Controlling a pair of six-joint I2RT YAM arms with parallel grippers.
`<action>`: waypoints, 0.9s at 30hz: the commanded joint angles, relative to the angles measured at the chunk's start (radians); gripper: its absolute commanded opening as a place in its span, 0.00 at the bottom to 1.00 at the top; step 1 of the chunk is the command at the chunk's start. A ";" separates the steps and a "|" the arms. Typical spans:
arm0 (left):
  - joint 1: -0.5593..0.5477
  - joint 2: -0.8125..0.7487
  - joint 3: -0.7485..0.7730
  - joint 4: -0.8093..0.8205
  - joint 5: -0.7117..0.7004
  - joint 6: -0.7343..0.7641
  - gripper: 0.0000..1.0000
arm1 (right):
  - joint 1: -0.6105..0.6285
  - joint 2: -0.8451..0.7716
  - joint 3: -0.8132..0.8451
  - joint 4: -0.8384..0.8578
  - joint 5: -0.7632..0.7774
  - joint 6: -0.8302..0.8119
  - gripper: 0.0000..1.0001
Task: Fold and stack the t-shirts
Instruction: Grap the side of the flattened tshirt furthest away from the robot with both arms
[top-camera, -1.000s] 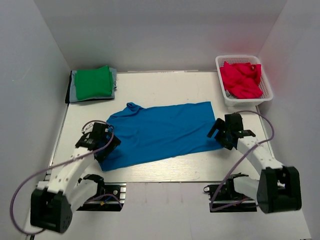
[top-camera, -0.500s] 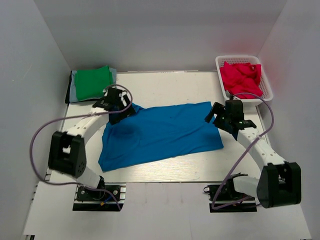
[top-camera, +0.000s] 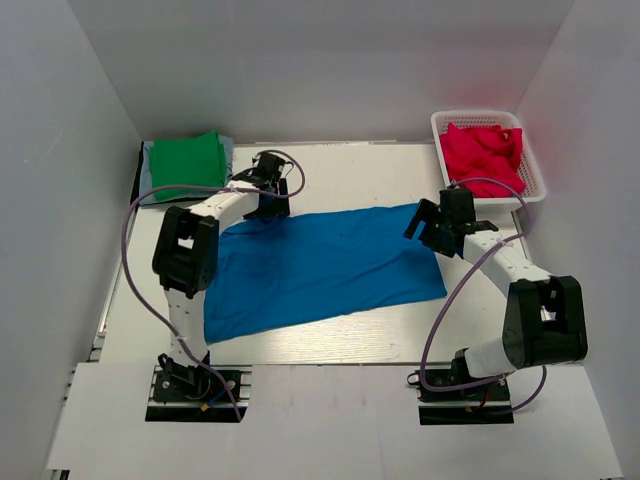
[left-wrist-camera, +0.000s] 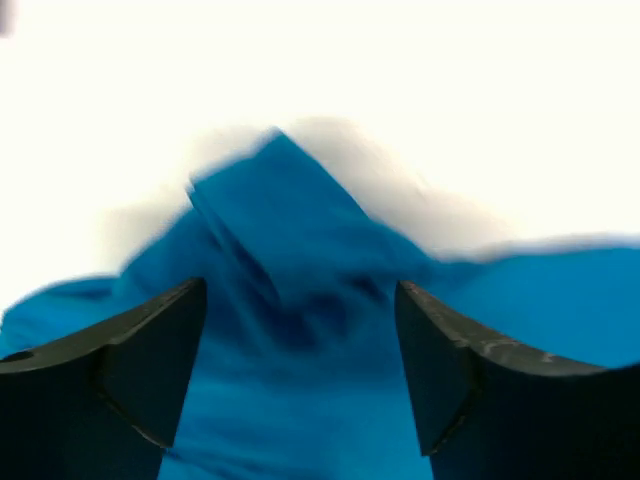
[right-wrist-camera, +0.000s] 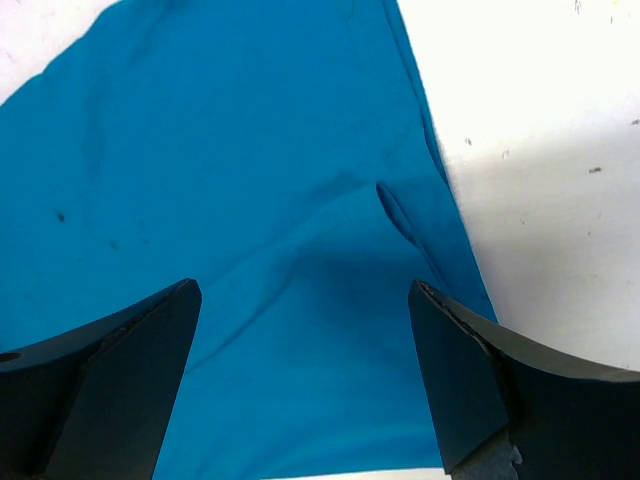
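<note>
White bench (top-camera: 350, 165) holds a limp, light blue t-shirt (top-camera: 320, 265); left end effector (left-wrist-camera: 300, 290) and right end effector (right-wrist-camera: 302, 288) gape empty; best pinch its far-edge corners.

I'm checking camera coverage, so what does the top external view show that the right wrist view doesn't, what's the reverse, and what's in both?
Only the top external view: the folded green t-shirt at the far left, the white mesh basket holding crimson-pink shirts, and the left gripper. Only the right wrist view: a small crease near the cloth's edge. Both: the bright blue t-shirt spread on the table, with the right gripper open over its right edge.
</note>
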 joint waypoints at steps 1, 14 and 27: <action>0.011 0.048 0.089 -0.083 -0.177 0.004 0.84 | -0.002 0.013 0.052 0.022 -0.003 -0.024 0.90; 0.040 0.051 0.085 0.115 -0.182 0.102 0.59 | -0.002 0.053 0.070 0.018 0.023 -0.036 0.90; 0.040 0.165 0.077 0.523 0.169 0.560 0.00 | -0.002 0.076 0.087 -0.001 0.043 -0.059 0.90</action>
